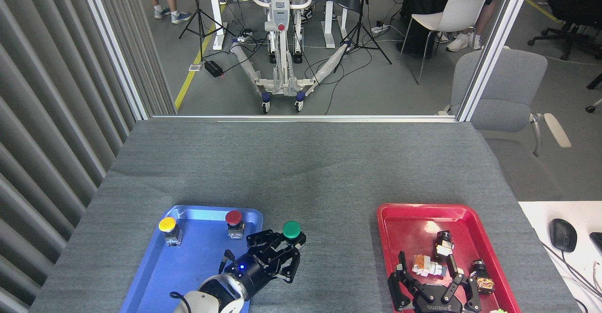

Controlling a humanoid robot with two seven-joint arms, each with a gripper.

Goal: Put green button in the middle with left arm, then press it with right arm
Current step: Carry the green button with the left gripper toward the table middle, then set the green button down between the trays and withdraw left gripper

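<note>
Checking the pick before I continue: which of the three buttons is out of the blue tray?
The green button, clamped in the left gripper over the cloth. The yellow button and red button stand in the blue tray.

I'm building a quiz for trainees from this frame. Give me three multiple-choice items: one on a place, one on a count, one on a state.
1. Where is the green button?
A. in the blue tray
B. past the blue tray's right edge, over the grey cloth
C. in the red tray

2. How many buttons stand in the blue tray?
A. one
B. two
C. three

3. What is the left gripper doing?
A. holding the green button
B. hanging open and empty
C. pressing the red button

Answers: 1 B, it sits right of the tray rim. 2 B, only yellow and red remain. 3 A, the fingers close under the green cap.
</note>
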